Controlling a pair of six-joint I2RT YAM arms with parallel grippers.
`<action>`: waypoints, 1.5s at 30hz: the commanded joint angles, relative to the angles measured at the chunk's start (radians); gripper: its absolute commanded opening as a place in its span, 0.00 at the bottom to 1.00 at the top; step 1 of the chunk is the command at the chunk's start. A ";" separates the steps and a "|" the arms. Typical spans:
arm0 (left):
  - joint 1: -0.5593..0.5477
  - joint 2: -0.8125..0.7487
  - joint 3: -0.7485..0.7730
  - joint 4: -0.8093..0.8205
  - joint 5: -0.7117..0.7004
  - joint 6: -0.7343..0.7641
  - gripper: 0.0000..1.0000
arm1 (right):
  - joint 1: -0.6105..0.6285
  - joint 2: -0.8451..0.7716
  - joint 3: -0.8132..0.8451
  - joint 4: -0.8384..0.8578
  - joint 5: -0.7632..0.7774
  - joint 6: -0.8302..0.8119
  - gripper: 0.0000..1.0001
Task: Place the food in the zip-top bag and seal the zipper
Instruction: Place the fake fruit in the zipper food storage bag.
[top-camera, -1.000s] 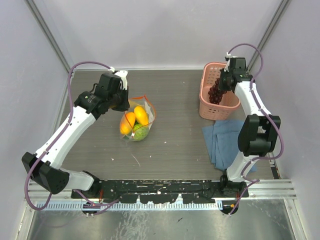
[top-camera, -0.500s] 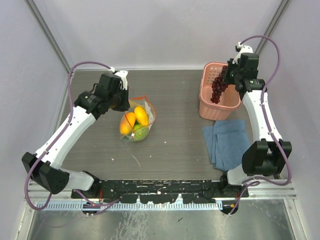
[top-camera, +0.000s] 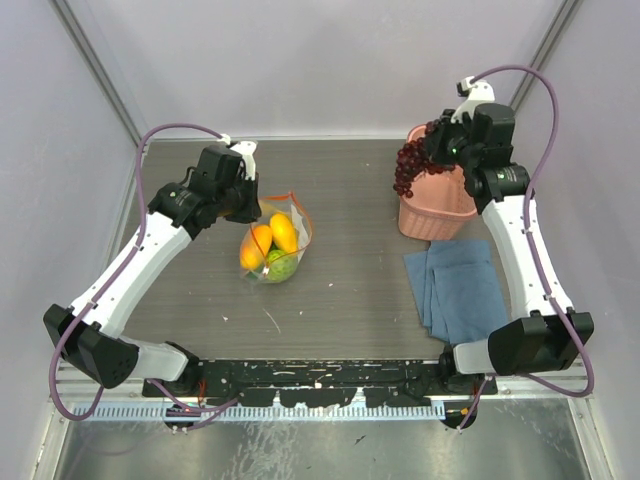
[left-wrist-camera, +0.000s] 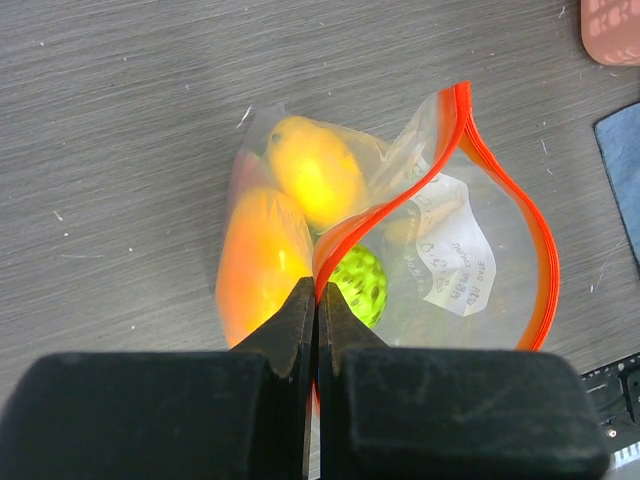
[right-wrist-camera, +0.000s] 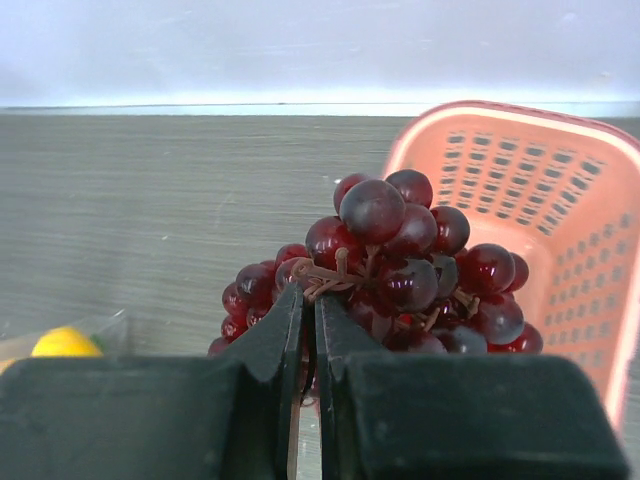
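Clear, crinkly plastic bag (left-wrist-camera: 405, 160) upright on table (top-camera: 350, 280), mouth gaping in a rounded loop; zipper (left-wrist-camera: 545, 270) a thin red-orange strip round the rim, unsealed. Inside: orange fruit (left-wrist-camera: 262, 265), smooth, elongated; yellow fruit (left-wrist-camera: 315, 170), smooth, egg-shaped; green fruit (left-wrist-camera: 362, 283), round, dimpled skin; white paper label (left-wrist-camera: 455, 260), print too small to read. Dark red-purple grapes (right-wrist-camera: 400, 265), glossy round beads on a brown stem, off the table, hanging over the left rim of the basket (right-wrist-camera: 560, 190) in top view. Pink plastic basket, rectangular, slotted walls, rounded corners, at far right of table. Blue cloth (top-camera: 460, 290), folded, flat, just on the near side of basket.

L gripper (left-wrist-camera: 317, 295): black fingers pressed together, pinching the zipper edge on the bag's far-left side; L arm white w/ black joints, reaching fwd and inward from near-left base, elbow bent, wrist above the bag. R gripper (right-wrist-camera: 308, 300): fingers all but closed, nipping the grape stem, bunch dangling below; R arm stretched far fwd from near-right base, wrist raised by the basket's far-right corner.

Dark grey table, wood-grain, a few pale specks; plain pale walls on three sides; metal rail along near edge; purple cables looping off both arms.
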 joint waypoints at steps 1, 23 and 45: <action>0.004 -0.011 0.038 0.035 0.022 -0.003 0.00 | 0.080 -0.073 0.054 0.098 -0.039 0.011 0.01; 0.006 -0.001 0.039 0.035 0.025 -0.004 0.00 | 0.463 -0.081 0.084 0.229 -0.253 0.080 0.01; 0.013 -0.006 0.035 0.040 0.040 -0.010 0.00 | 0.616 0.003 -0.022 0.582 -0.580 0.362 0.01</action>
